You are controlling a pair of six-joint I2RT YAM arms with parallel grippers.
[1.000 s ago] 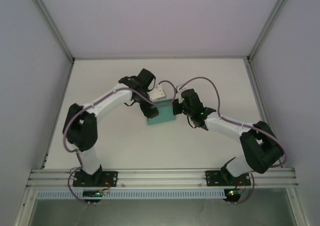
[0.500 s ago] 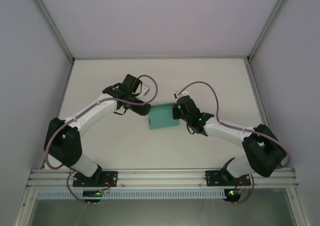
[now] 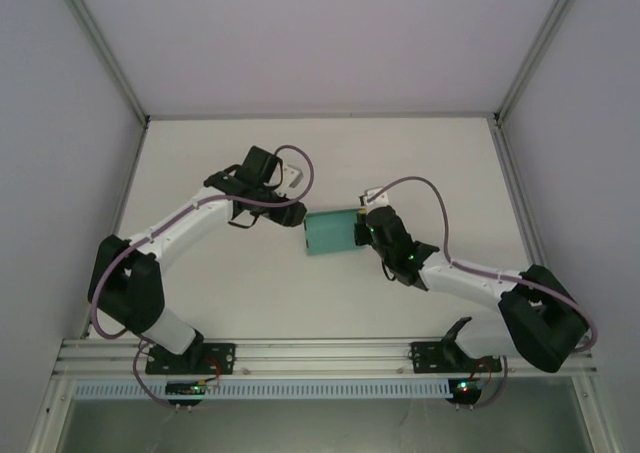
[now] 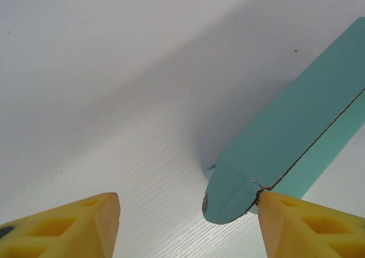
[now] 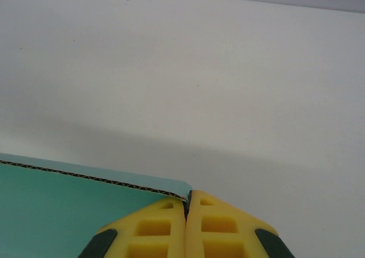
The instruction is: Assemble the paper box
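The paper box [image 3: 328,233] is teal card held above the white table near its middle, between my two arms. My right gripper [image 3: 360,229] grips its right edge. In the right wrist view the yellow fingers [image 5: 165,226] are pressed together on the corrugated edge of the paper box [image 5: 63,207]. My left gripper [image 3: 292,215] sits at the box's left end, open. In the left wrist view a rounded flap of the paper box [image 4: 228,198] lies between the spread fingers of the left gripper [image 4: 188,204], close against the right finger [image 4: 302,226].
The white table [image 3: 420,163] is bounded by grey walls and aluminium frame posts at the back corners. A metal rail [image 3: 320,353] carrying both arm bases runs along the near edge.
My left arm has turned its gripper at the box's left end. The right arm has shifted slightly right and nearer, turning the box with it.
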